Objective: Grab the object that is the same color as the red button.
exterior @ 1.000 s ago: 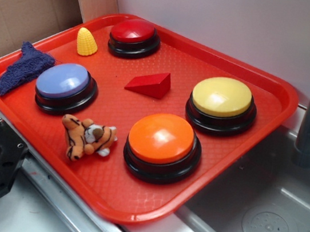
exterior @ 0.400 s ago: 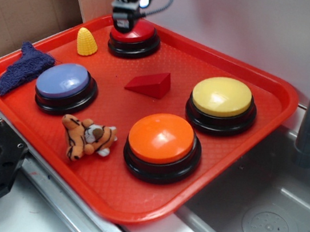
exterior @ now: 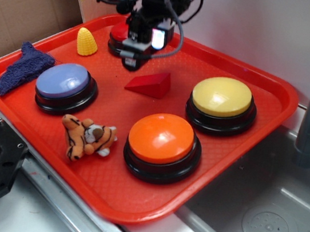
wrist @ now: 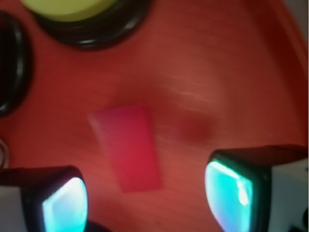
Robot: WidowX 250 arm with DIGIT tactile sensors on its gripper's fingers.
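gripper: jaws spread wide, holding nothing, above tray | wedge: lies flat, long axis left-right, thin end toward blue button | red button: behind arm

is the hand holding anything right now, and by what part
Nothing is held. The hand is open above the tray, and the red wedge block lies flat on it between the fingers, untouched.

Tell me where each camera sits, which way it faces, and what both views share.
Exterior: off the tray's front corner, angled down across it; shows the arm and gripper above the red wedge.
Wrist: on the gripper, looking straight down; both fingers frame the view.
Shared: red wedge, yellow button.
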